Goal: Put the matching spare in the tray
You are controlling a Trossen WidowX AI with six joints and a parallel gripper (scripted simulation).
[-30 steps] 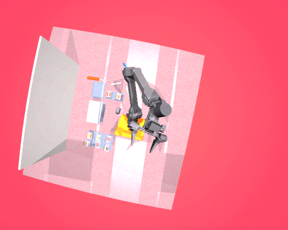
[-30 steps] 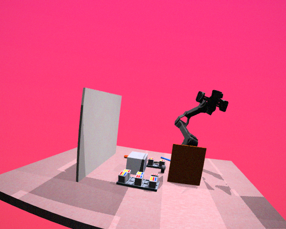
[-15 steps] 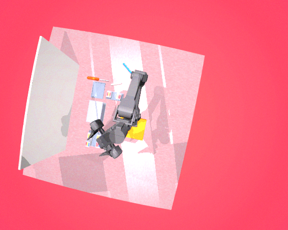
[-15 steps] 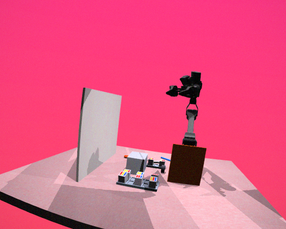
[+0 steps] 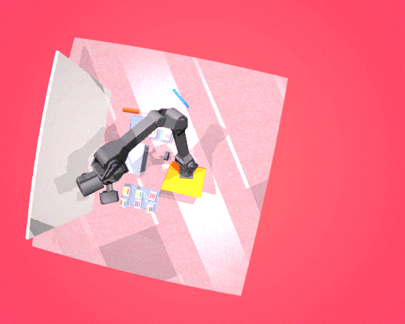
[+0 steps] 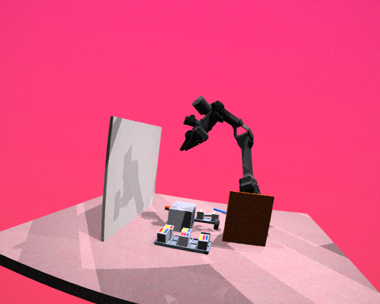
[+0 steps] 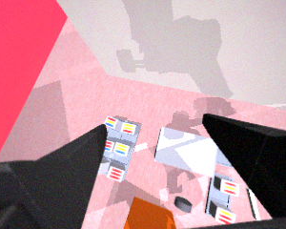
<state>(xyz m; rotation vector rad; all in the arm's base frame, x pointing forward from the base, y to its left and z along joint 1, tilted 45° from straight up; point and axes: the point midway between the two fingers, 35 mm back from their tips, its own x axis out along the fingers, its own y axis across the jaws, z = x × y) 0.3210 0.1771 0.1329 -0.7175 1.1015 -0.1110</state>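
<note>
Spares point(image 7: 119, 149) show stripe codes under the wide-open, empty gripper point(image 7: 154, 138) in wrist view

Exterior view: panel point(image 6: 129, 177) stands left, pedestal point(image 6: 248, 218) right (arm's base on top). Unit point(image 6: 182, 215) sits mid-frame between them, one rack point(image 6: 183, 242) before it, another rack point(image 6: 207, 217) behind.

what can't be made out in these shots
- Code on the mounted unit: its back shows in no view; the exterior shows a plain grey face, and the arm overhangs it from the top.
- Spares on the rack: coloured stripes show, but they are too small and blurred to read exactly.
- Second holder: partly cut off by a dark jaw in the wrist view.
</note>
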